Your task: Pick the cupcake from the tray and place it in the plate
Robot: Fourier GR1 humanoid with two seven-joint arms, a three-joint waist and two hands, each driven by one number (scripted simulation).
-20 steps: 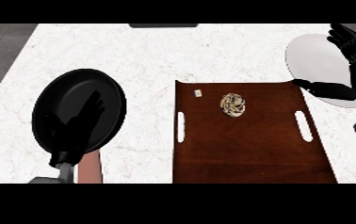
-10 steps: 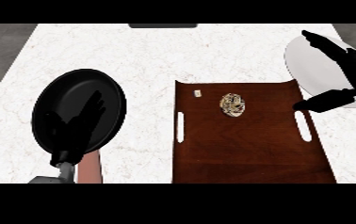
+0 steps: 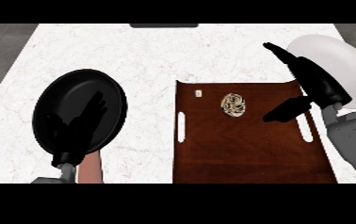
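The cupcake [image 3: 234, 104] stands near the far middle of the brown tray [image 3: 243, 157]. A white plate [image 3: 332, 53] lies on the counter just past the tray's far right corner. My right hand [image 3: 319, 83] hovers over the tray's right edge and part of the plate. It is open, with straight fingers pointing away and the thumb [image 3: 285, 110] stretched left, a short way right of the cupcake and apart from it. My left hand [image 3: 75, 132] rests open at the lower left, dark against the pan.
A black frying pan [image 3: 87, 96] with a pinkish handle [image 3: 90, 169] lies on the counter left of the tray. A small white tag [image 3: 198, 93] sits on the tray's far left part. A dark object [image 3: 164, 25] lies at the counter's far edge.
My right hand has come in from the right edge, moving left over the plate until its thumb is over the tray near the cupcake. The left hand, cupcake and pan have not moved.
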